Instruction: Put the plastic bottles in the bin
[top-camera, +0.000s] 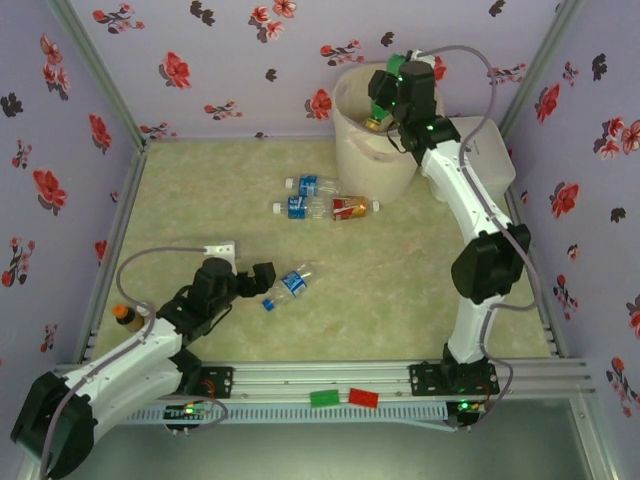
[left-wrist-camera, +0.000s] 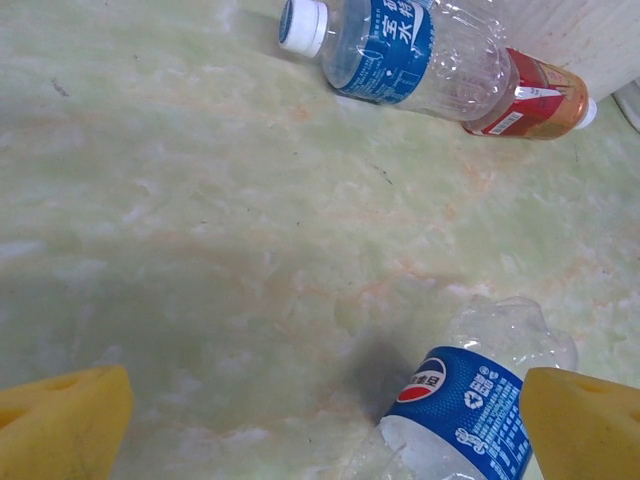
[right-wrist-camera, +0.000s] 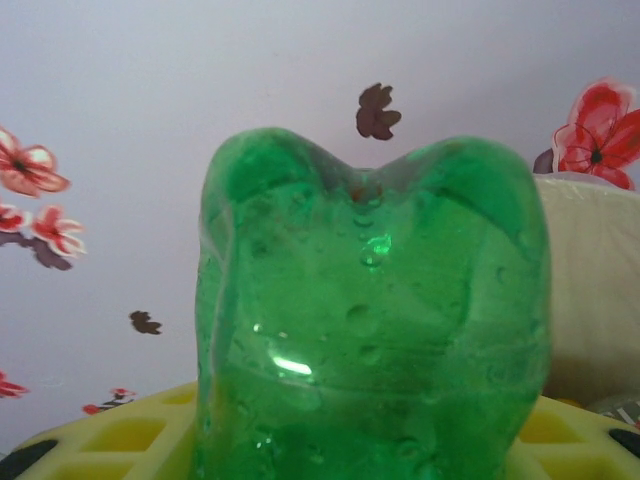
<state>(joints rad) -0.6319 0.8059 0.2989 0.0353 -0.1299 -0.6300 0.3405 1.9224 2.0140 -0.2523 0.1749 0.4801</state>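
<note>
Robot lab test booth: floral-papered panel walls (top-camera: 200, 50), aluminium frame rail (top-camera: 320, 378), marbled tabletop (top-camera: 400, 290).

Left arm (top-camera: 120, 365) and right arm (top-camera: 465, 190) of white rounded links, black joint housings (top-camera: 485, 265), small green lights (top-camera: 431, 126), thin grey cables (top-camera: 165, 251) looping alongside, black bases (top-camera: 455, 378), yellow left fingers (left-wrist-camera: 60, 425), yellow right fingers (right-wrist-camera: 130, 435) moulded in a grid

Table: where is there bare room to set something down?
Bare: the far-left corner, between the wall and the three bottles; and the middle, between the near bottle and the right arm. Crowded: in front of the bin, where those bottles lie, and around the left pincer.
</note>
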